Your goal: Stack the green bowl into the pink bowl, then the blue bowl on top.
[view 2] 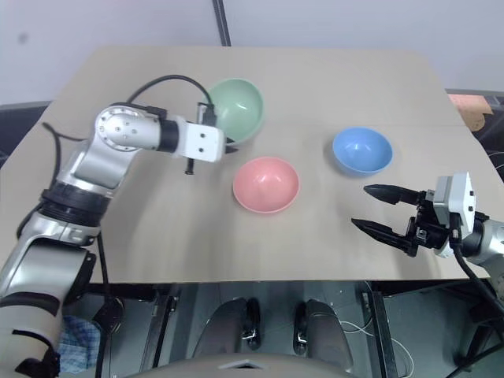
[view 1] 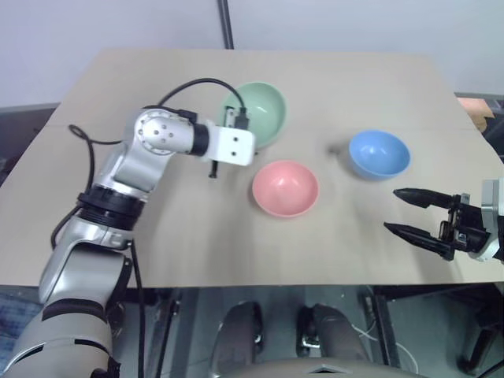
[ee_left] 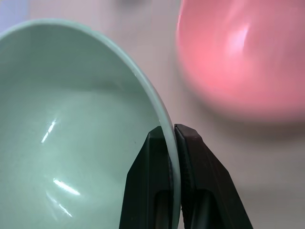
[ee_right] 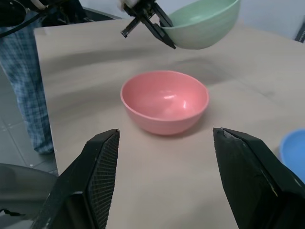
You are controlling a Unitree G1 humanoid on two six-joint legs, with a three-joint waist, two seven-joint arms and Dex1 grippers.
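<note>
My left gripper (ee_left: 172, 136) is shut on the rim of the green bowl (view 1: 260, 110), one finger inside the rim and one outside. In the right wrist view the green bowl (ee_right: 205, 24) hangs tilted above the table, behind the pink bowl (ee_right: 164, 100). The pink bowl (view 1: 285, 187) stands upright and empty at the table's middle. To its right and a little farther back sits the blue bowl (view 1: 379, 153), also empty. My right gripper (view 1: 391, 210) is open near the table's front right edge, pointing left toward the pink bowl, with nothing between its fingers.
The bowls stand on a beige table (view 1: 157, 236). A black pole (view 1: 227, 24) rises behind its far edge. A person's checked trouser leg (ee_right: 24, 71) stands beside the table. A black cable (view 1: 189, 85) loops over my left wrist.
</note>
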